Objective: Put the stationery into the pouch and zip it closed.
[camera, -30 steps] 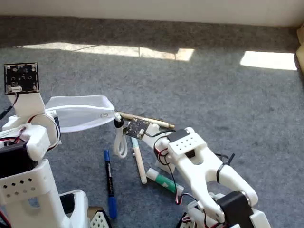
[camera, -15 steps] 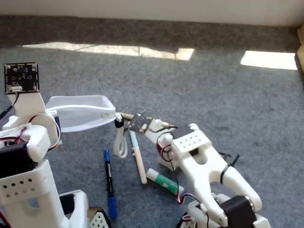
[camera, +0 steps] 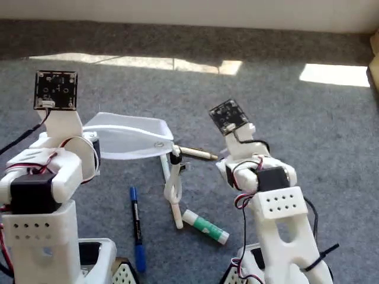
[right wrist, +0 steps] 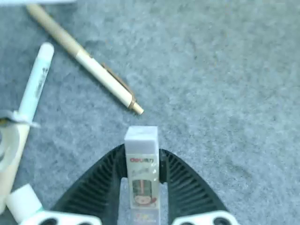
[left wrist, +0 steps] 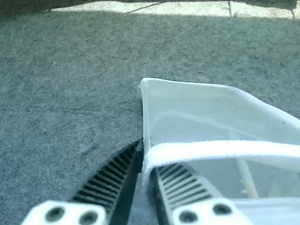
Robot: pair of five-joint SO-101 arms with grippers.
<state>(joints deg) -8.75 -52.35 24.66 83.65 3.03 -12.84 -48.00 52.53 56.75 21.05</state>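
Carpet (camera: 296,118); white mesh pouch (left wrist: 211,112) in left end effector (left wrist: 143,157), eraser (right wrist: 141,140) in right end effector (right wrist: 141,152)

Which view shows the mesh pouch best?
The high view: nearly the whole pouch is visible. The left wrist view shows one corner close up, pinched by the left gripper. The right wrist view catches a thin white sliver, possibly its edge.
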